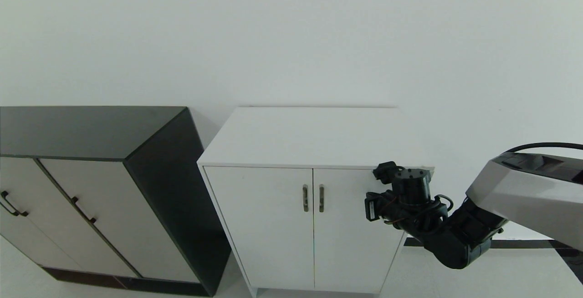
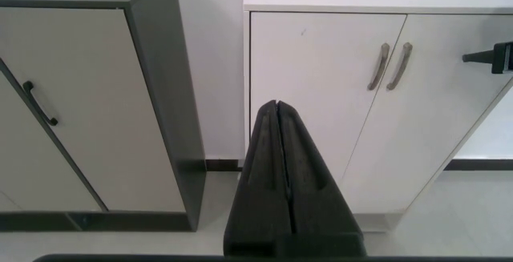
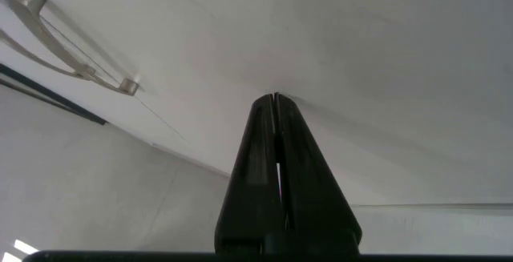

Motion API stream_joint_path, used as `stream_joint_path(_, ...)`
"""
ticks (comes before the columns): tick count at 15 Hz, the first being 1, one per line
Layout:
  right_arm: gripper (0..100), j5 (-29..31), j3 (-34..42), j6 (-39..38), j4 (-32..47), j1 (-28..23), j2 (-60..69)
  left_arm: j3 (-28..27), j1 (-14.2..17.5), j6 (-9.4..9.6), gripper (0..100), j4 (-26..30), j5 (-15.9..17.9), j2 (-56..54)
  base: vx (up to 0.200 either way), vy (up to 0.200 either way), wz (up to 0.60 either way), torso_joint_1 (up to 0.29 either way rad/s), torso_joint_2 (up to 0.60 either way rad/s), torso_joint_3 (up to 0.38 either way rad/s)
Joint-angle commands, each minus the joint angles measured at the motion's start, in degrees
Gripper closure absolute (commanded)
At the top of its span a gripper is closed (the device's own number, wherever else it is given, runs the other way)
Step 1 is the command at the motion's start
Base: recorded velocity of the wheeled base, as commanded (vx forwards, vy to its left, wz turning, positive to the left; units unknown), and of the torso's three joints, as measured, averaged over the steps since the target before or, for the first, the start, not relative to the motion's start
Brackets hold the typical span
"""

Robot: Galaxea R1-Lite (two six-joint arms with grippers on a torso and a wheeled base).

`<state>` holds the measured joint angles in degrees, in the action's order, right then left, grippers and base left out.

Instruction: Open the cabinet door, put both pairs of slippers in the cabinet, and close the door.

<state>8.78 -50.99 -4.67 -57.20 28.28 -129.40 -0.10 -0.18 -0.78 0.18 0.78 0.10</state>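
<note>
head view: white cabinet (image 1: pixel 309 138), two doors, both shut, standing on the floor against a white wall (image 1: pixel 291 38). two metal handles (image 1: pixel 305 197) upright, side by side at the centre seam. just beside it on the left, a dark cabinet (image 1: pixel 168 188) with beige doors and black handles. right arm (image 1: pixel 455 238) held in front of the upper part of the right-hand door (image 1: pixel 350 252), wrist close to the door's outer top corner.

left wrist view: left gripper (image 2: pixel 276 106), fingers pressed together, holding nothing, in front of the white cabinet's left-hand door. white cabinet doors shut.

right wrist view: right gripper (image 3: pixel 276 100), fingers pressed together, holding nothing, tips very near the white door face; contact cannot be told. handles off to one side.
</note>
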Motion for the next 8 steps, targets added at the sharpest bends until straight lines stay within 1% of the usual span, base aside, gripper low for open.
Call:
stream_joint_path(1, 100, 0.01, -0.25, 0.01, -0.02, 0.02, -0.41, 0.01, 0.01, -0.01, 100, 0.08, 0.01, -0.01, 0.0, 0.0, 0.0, 0.0, 0.0, 0.0)
stream_joint_path(6, 100, 0.28, -0.33, 0.01, -0.02, -0.33, -0.24, 0.01, 0.01, -0.01, 100, 0.08, 0.01, -0.01, 0.0, 0.0, 0.0, 0.0, 0.0, 0.0)
stream_joint_path(8, 100, 0.45, 0.98, 0.01, -0.28, -0.42, 2.58, 0.01, 0.01, 0.08, 100, -0.01, 0.01, -0.01, 0.0, 0.0, 0.0, 0.0, 0.0, 0.0)
